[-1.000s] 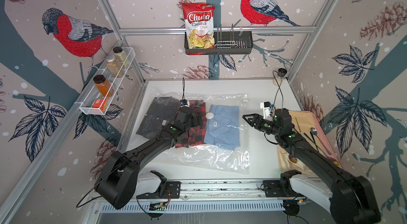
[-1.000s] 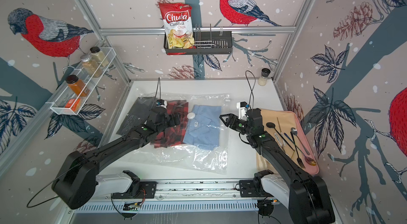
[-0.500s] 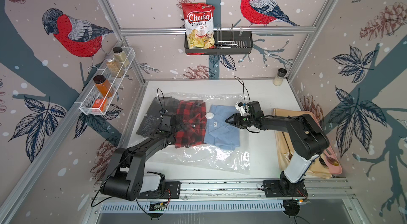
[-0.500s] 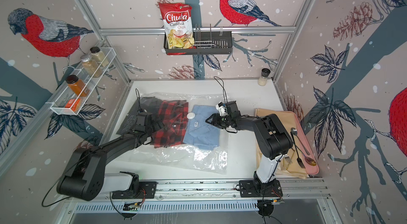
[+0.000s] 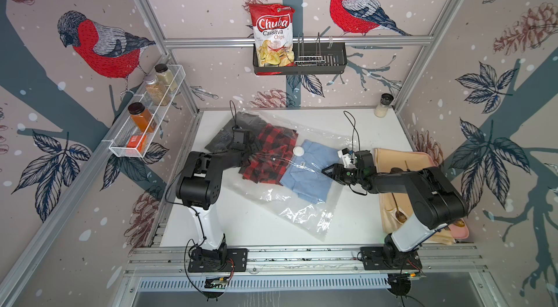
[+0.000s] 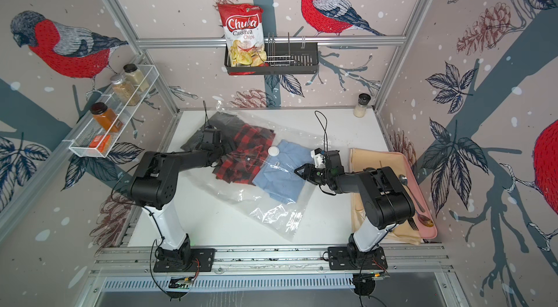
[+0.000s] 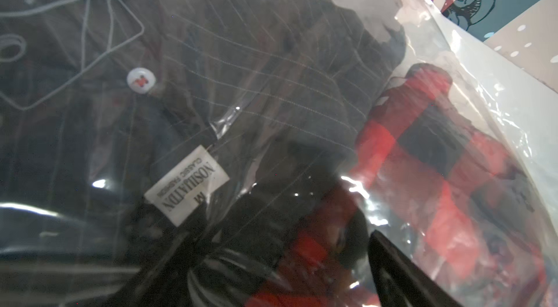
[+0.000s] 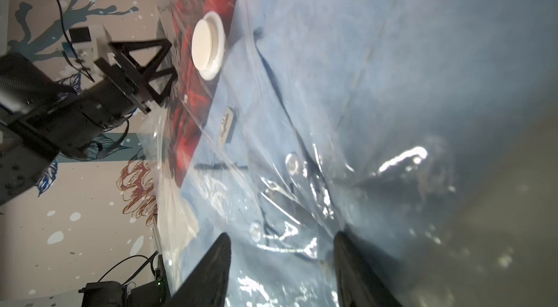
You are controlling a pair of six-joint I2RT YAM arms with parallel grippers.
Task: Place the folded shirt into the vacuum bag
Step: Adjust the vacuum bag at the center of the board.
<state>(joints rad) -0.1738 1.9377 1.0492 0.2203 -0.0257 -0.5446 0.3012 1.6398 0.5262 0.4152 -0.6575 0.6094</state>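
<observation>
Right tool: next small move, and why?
Probably close the right tool on the light blue folded shirt: its jaws stand open astride that shirt's edge, which lies under the film of the clear crinkly plastic vacuum bag, and grip nothing yet.

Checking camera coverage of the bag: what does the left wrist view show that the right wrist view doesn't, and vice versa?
Left wrist only: the dark striped shirt with its neck label. Right wrist only: the blue shirt and the white valve. Both: the red plaid shirt, seen through the clear vacuum bag.
</observation>
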